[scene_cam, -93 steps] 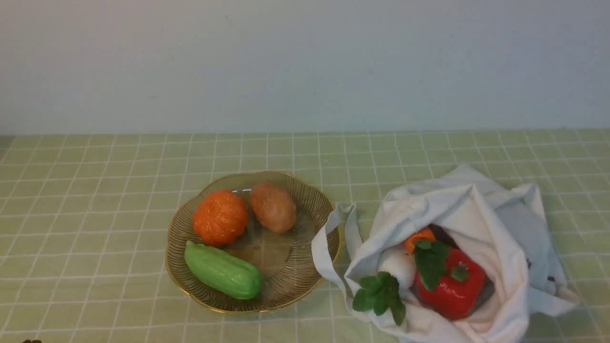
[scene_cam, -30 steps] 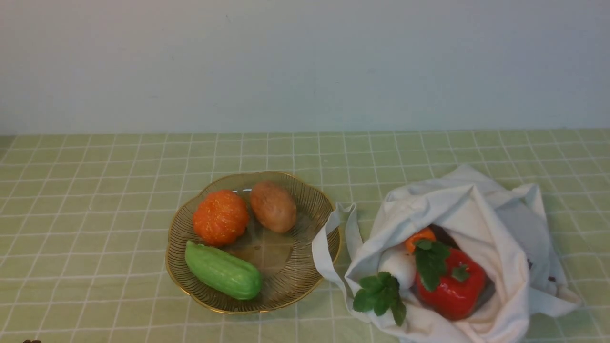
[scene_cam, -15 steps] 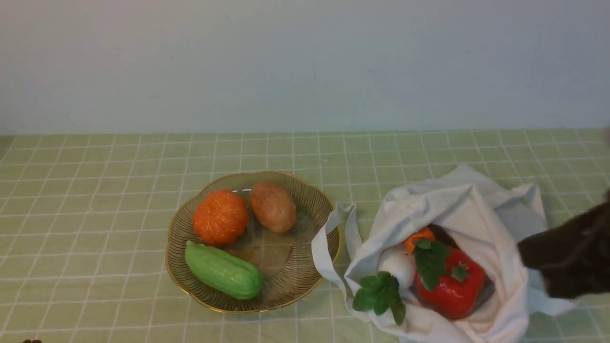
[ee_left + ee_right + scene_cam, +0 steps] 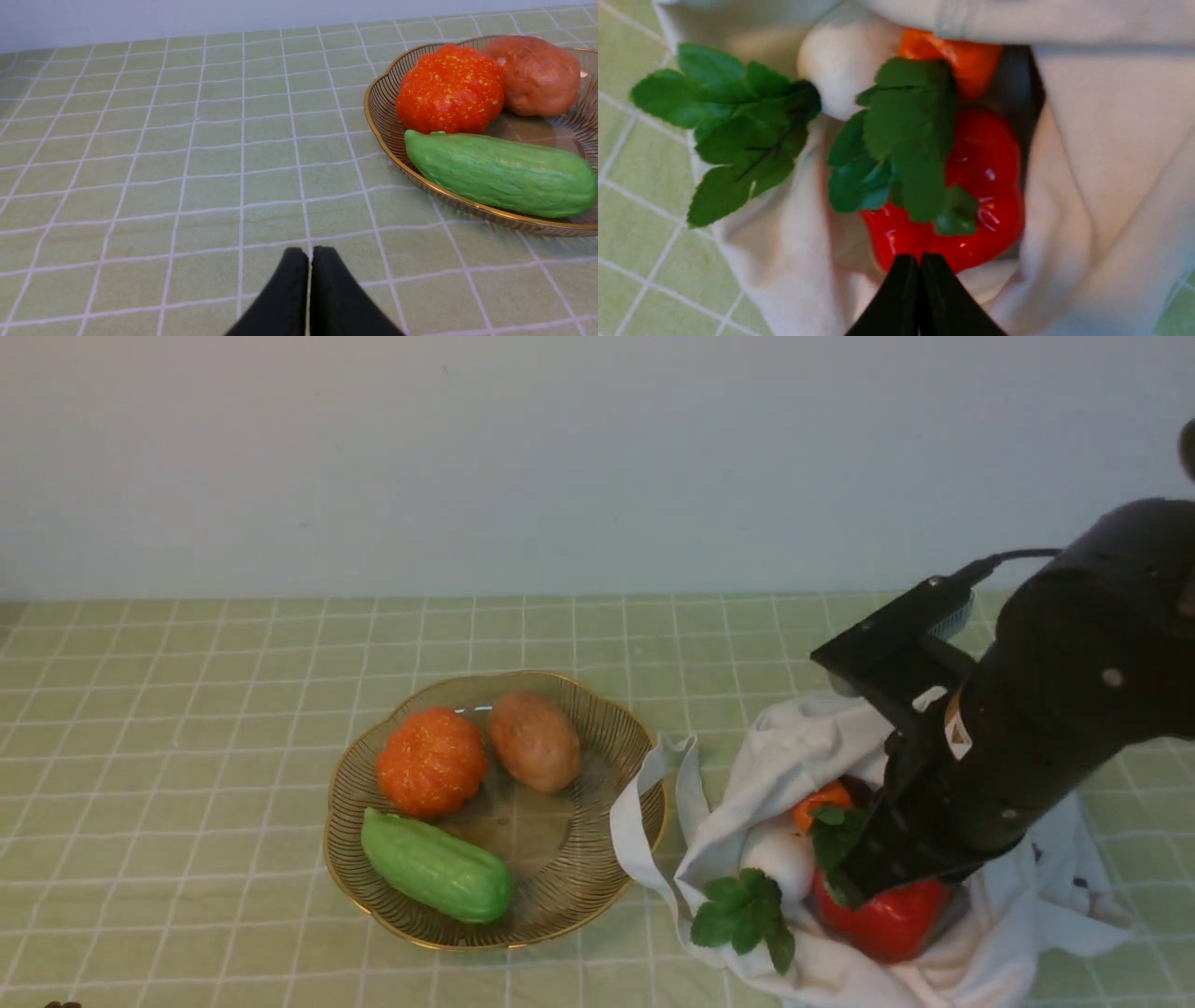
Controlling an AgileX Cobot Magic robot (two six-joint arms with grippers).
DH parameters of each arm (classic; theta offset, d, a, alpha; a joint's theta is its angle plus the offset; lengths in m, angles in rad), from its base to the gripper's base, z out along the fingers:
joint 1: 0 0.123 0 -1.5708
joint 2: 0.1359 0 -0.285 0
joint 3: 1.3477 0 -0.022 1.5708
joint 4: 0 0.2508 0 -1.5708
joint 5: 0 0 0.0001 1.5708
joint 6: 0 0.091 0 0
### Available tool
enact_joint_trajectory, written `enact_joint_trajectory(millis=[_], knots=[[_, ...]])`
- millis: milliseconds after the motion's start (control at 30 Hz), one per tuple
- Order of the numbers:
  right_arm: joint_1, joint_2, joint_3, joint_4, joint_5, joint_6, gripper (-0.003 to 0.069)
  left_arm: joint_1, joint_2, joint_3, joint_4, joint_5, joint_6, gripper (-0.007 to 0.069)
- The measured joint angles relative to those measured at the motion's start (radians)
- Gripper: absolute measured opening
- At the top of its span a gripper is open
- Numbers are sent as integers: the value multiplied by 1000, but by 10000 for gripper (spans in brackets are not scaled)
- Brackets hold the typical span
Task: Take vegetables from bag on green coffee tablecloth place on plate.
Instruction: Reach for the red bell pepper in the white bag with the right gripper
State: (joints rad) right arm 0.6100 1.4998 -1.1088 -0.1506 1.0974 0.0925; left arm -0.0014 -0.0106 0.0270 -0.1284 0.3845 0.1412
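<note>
The off-white bag (image 4: 775,775) lies open at the right on the green tablecloth (image 4: 187,709). Inside are a red bell pepper (image 4: 887,919), a white vegetable (image 4: 784,859) with green leaves (image 4: 742,915) and an orange one (image 4: 820,800). My right gripper (image 4: 854,887) hovers just above the pepper (image 4: 985,163), jaws shut and empty (image 4: 919,261). The glass plate (image 4: 597,728) holds an orange pumpkin (image 4: 431,761), a potato (image 4: 535,739) and a green cucumber (image 4: 437,866). My left gripper (image 4: 309,254) is shut and empty, low over the cloth left of the plate (image 4: 378,93).
A bag strap (image 4: 635,840) drapes over the plate's right rim. A pale wall (image 4: 560,457) stands behind the table. The right arm's black body (image 4: 1055,709) covers the back of the bag.
My right arm has swung in from the right edge and now sits over the bag's opening, above the pepper. The vegetables and plate have not moved.
</note>
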Motion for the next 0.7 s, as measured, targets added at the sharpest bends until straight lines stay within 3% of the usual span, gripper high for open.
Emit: enact_joint_trajectory(millis=[200, 333, 400, 500, 700], knots=[[-59, 28, -1, 4, -20, 17, 55, 0, 0, 0, 0, 0, 0, -5], [-101, 52, -1, 41, -30, 18, 160, 0, 0, 0, 0, 0, 0, -5], [-111, 55, -1, 67, -49, 10, 246, 0, 0, 0, 0, 0, 0, -5], [-112, 55, -1, 76, -69, -2, 307, 0, 0, 0, 0, 0, 0, -5], [-115, 69, -1, 76, -81, -13, 334, 0, 0, 0, 0, 0, 0, -5]])
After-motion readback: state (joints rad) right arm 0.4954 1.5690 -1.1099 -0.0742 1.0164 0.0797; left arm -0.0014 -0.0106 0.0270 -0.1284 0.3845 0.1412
